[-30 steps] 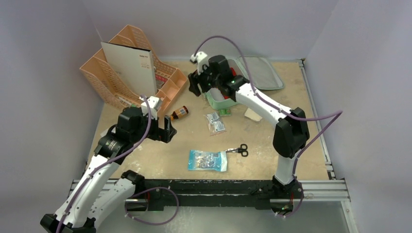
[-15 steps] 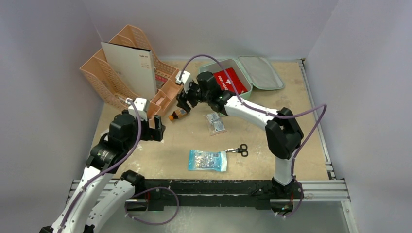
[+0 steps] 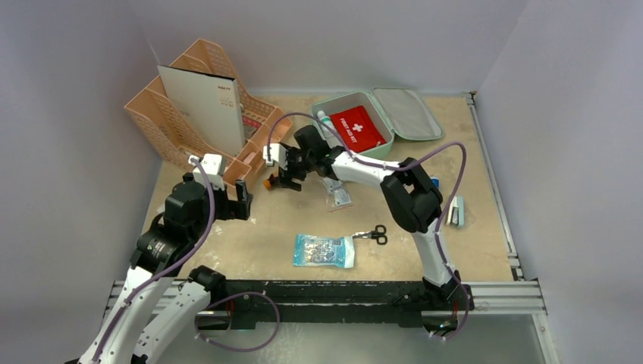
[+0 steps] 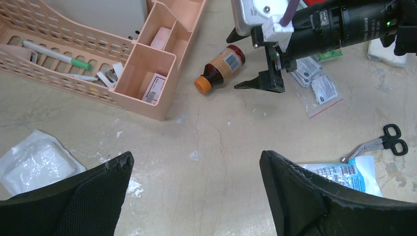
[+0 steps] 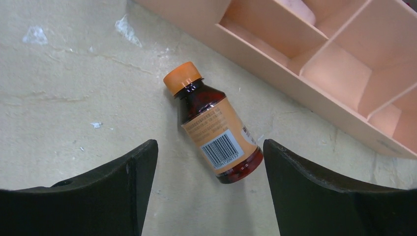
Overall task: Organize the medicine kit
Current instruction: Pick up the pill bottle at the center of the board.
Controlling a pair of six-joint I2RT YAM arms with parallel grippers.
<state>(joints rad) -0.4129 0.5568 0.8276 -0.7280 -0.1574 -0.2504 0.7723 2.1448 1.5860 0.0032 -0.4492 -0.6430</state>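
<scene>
The right hand (image 3: 282,176) has swung away from the medicine kit (image 3: 409,114) (lying open at the far side of the bench (image 3: 265,227)) and now hovers over the brown bottle (image 5: 216,132), jaws apart and empty. That bottle is probably next to pack. The left hand (image 4: 195,157) hangs wide open.

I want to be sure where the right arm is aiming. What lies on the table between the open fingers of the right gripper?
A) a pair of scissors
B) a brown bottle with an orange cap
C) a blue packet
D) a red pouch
B: the right wrist view shows the brown bottle lying on its side between the spread fingers of the right gripper, close to the peach organizer.
</scene>
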